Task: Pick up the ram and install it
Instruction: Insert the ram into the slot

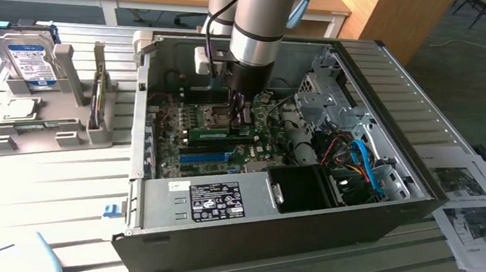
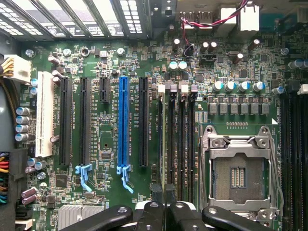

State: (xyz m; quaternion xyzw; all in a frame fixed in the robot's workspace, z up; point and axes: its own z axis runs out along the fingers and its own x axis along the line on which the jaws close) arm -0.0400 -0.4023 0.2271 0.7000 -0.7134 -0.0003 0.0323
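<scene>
In the exterior view, we see the gripper [image 1: 242, 124] deep in the computer case [image 1: 261, 246], with the ram [image 1: 222, 134] on edge at its jaws. In the wrist view, the fingertips [image 2: 159, 195] are nearly closed, apparently pinching it over the memory slots [image 2: 182, 139]. We judge this the installing step, and seating calls for straight, even pressure.

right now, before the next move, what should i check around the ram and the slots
1. Ram standing on edge at the memory slots: ok.
2. Ram pressed fully home in a slot: cannot tell.
3. Gripper lined up over those slots: ok.
4. CPU socket beside the slots clear of the gripper: ok.
5. Red and black wires away from the slots: ok.
</scene>
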